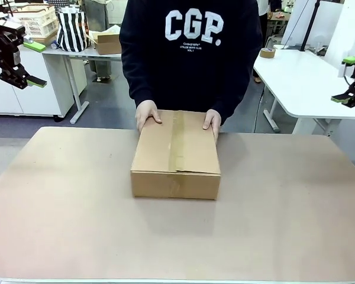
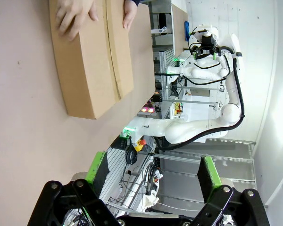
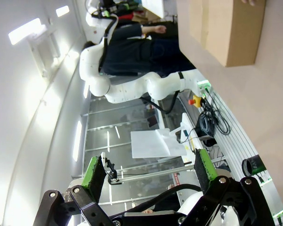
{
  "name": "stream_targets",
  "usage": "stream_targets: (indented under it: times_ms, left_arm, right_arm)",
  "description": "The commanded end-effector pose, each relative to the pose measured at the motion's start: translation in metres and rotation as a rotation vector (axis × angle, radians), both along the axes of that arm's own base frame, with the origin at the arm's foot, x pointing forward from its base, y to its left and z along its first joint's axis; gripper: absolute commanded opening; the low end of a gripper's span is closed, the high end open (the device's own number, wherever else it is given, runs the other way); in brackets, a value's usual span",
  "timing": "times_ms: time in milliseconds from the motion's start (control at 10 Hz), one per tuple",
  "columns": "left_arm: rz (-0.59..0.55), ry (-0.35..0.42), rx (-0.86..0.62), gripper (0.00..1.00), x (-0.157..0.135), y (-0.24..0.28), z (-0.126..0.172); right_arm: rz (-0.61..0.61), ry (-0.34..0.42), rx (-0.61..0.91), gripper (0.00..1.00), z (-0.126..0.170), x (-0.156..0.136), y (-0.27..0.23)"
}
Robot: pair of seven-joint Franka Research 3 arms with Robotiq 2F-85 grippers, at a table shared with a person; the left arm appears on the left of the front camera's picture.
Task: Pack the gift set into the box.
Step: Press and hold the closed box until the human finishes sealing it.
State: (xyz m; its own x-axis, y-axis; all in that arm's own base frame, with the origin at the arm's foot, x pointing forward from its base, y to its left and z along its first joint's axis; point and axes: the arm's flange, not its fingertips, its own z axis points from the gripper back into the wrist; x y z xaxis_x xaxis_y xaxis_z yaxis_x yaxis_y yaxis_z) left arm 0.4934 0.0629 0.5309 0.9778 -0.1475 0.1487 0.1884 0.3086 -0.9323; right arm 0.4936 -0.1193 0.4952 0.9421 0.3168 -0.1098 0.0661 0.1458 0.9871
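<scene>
The brown cardboard box [image 1: 176, 155] sits closed at the middle of the table, its tan tape seam running front to back. A person's two hands [image 1: 148, 113] rest on its far top corners. The box [image 2: 92, 56] also shows in the left wrist view with the hands on it, and a corner of the box [image 3: 224, 28] in the right wrist view. The grey gift set is out of view. My left gripper [image 1: 31, 81] hangs open, raised at the far left. My right gripper [image 1: 350, 94] hangs open, raised at the far right. Both hold nothing.
The tan table [image 1: 77, 219] spreads wide to the left, right and front of the box. A white table [image 1: 302, 83] stands behind at the right. A striped bag [image 1: 73, 28], a small brown carton [image 1: 108, 42] and a basket [image 1: 38, 21] sit on a table at the back left.
</scene>
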Motion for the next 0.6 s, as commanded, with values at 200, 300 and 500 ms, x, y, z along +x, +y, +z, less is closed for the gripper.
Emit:
stream_targets:
  times_ms: [200, 300, 500]
  left_arm:
    - [-0.009, -0.007, -0.003, 1.00, -0.0029, 0.0006, 0.0017]
    - [-0.009, -0.007, -0.003, 1.00, -0.0029, 0.0006, 0.0017]
    - [-0.009, -0.007, -0.003, 1.00, -0.0029, 0.0006, 0.0017]
  right_arm:
    - [0.004, 0.005, 0.007, 1.00, 0.0085, -0.0020, -0.0112]
    - [0.004, 0.005, 0.007, 1.00, 0.0085, -0.0020, -0.0112]
    - [0.004, 0.005, 0.007, 1.00, 0.0085, -0.0020, -0.0112]
